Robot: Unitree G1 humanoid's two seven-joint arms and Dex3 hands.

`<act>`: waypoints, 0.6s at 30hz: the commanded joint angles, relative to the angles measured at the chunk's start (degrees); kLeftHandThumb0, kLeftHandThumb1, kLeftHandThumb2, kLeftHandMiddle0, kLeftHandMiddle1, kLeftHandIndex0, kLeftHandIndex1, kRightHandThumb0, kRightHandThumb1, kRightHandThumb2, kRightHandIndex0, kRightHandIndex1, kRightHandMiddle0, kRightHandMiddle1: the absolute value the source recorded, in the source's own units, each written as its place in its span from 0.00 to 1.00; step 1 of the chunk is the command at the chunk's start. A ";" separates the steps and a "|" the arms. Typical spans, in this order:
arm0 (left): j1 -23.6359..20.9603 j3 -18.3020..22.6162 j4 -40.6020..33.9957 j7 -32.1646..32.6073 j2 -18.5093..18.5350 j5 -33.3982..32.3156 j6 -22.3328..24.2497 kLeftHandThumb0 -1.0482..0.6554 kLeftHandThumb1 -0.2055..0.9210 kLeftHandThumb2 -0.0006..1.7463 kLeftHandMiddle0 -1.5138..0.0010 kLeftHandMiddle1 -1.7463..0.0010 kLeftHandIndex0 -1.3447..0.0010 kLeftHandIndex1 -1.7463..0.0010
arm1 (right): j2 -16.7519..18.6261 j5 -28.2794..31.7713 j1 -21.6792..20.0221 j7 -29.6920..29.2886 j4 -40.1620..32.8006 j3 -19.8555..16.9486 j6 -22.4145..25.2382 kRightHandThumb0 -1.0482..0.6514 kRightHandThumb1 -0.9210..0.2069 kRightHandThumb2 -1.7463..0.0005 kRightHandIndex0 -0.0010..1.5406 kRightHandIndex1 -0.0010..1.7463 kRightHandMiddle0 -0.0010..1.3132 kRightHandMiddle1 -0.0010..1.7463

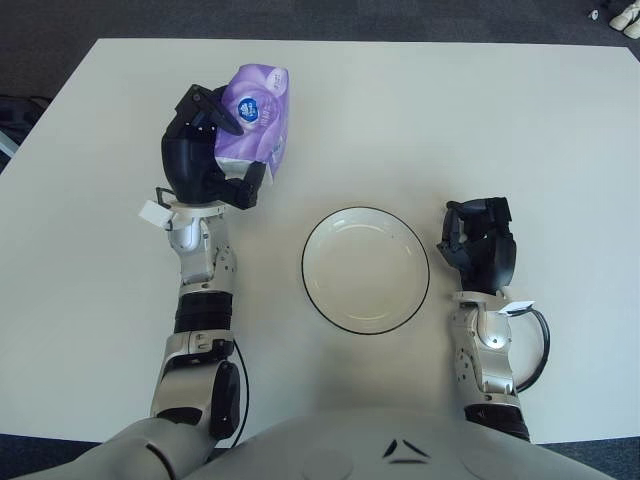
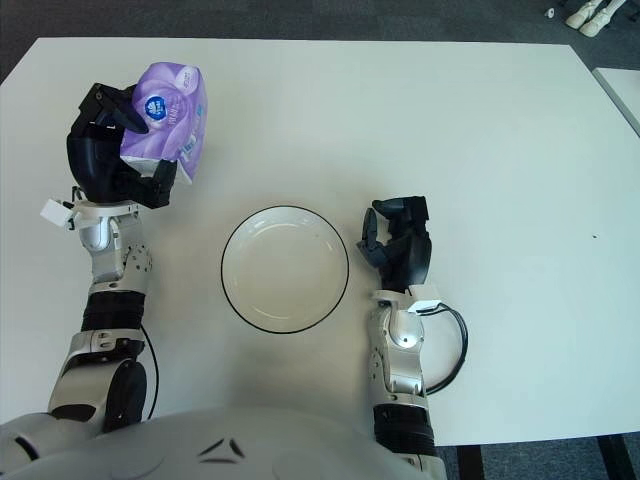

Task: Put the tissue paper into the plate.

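A purple tissue pack (image 1: 255, 118) is held up off the white table (image 1: 400, 110), clasped in my left hand (image 1: 210, 155), whose black fingers wrap its left and lower sides. The pack hangs up and to the left of the plate. The white plate (image 1: 366, 270) with a dark rim sits on the table in front of me, with nothing in it. My right hand (image 1: 478, 250) shows just right of the plate, fingers curled and holding nothing.
The white table stretches wide behind and to both sides of the plate. Dark floor lies beyond its far edge. A pale object (image 1: 628, 16) shows at the top right corner, off the table.
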 commanded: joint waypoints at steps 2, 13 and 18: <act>-1.30 1.08 0.58 2.99 0.43 4.84 -5.87 0.61 0.06 1.00 0.33 0.13 0.45 0.00 | 1.84 1.16 3.24 -0.14 5.79 -0.63 4.13 0.40 0.16 0.55 0.32 0.78 0.23 1.00; -1.93 0.19 2.35 5.36 0.98 6.50 -8.04 0.61 0.08 1.00 0.35 0.09 0.47 0.00 | 1.73 1.35 3.03 -0.07 5.49 -0.83 4.54 0.40 0.17 0.54 0.32 0.79 0.23 1.00; -2.07 -0.16 2.74 5.88 1.22 6.61 -8.33 0.61 0.08 1.00 0.35 0.09 0.47 0.00 | 1.67 1.41 2.88 -0.04 5.59 -0.93 4.59 0.40 0.17 0.54 0.32 0.79 0.23 1.00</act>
